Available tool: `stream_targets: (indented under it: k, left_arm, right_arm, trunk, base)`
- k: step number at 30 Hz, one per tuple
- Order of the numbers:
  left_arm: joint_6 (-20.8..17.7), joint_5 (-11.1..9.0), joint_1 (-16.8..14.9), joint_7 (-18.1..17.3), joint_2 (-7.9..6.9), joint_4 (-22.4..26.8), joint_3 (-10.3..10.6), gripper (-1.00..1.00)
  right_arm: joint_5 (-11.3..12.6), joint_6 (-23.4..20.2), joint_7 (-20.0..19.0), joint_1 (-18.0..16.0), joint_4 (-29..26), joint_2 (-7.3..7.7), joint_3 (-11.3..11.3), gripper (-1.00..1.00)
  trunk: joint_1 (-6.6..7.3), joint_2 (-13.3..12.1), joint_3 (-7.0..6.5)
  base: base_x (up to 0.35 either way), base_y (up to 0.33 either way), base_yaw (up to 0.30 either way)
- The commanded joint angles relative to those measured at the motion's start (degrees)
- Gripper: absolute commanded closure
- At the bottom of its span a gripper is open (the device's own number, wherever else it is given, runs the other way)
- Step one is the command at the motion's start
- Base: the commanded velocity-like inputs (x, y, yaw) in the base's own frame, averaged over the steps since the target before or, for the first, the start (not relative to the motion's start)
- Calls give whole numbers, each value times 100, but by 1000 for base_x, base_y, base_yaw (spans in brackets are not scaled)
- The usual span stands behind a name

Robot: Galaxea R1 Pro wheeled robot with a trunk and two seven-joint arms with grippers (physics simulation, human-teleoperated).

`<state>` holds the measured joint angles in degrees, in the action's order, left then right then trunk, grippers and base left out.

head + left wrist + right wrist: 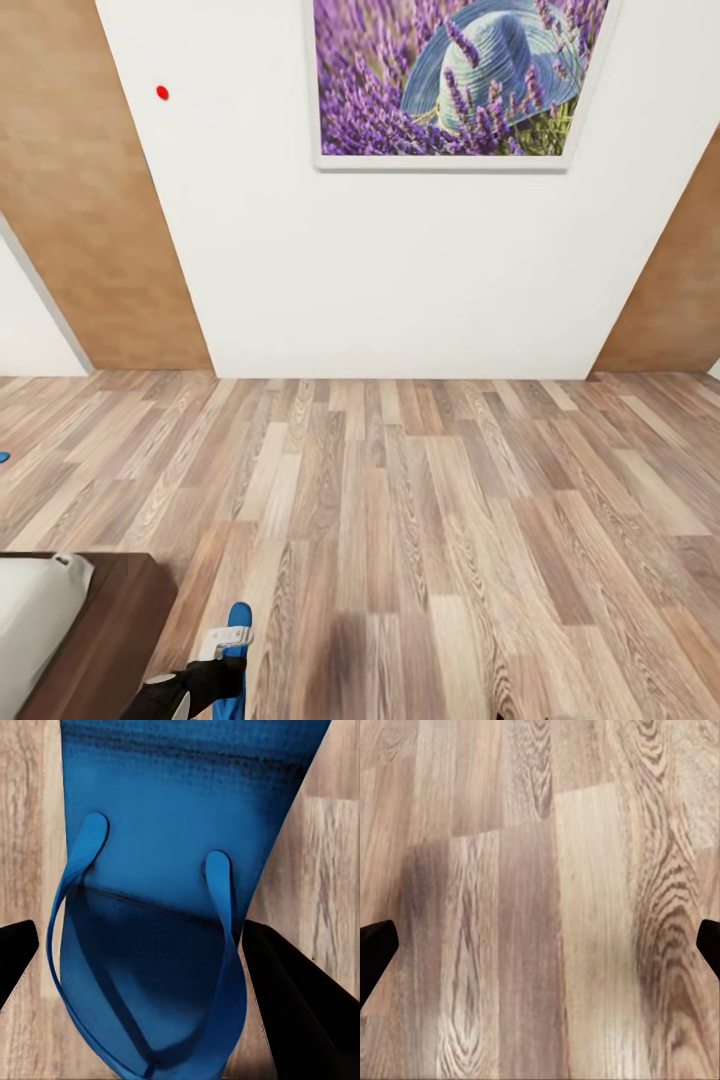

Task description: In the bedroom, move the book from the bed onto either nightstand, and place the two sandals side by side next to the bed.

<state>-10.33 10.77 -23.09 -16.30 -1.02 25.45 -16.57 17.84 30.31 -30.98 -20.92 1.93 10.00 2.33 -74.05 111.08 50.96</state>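
Beside the bed point(95, 620) corner, above the floor point(420, 500), your left gripper point(139, 967) holds a blue sandal point(180, 855), fingers apart and straddling its strap end. Lower it squarely before opening. Right gripper point(540, 945) spread wide over bare planks

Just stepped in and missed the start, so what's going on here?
The robot is holding a blue sandal above the wood floor beside the corner of the bed. Its left tool grips that sandal, with a finger on either side in the left wrist view. The right tool is open above bare planks. Something small and blue peeks in at the far left edge. A lavender picture hangs on the wall ahead.
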Motion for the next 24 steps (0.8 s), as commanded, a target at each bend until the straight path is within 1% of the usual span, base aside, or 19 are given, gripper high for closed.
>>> stream_targets:
  k: [1,24]
  left_arm:
    - [-31,56,-3,-49,6,12,-48,100]
    - [-31,56,-3,-49,6,12,-48,100]
  right_arm:
    - [40,10,-57,-8,21,2,22,-100]
    - [43,10,-57,-8,25,1,22,-100]
  trunk:
    - [-3,2,5]
    - [-3,2,5]
  base:
    - [311,-63,0]
    - [310,-76,0]
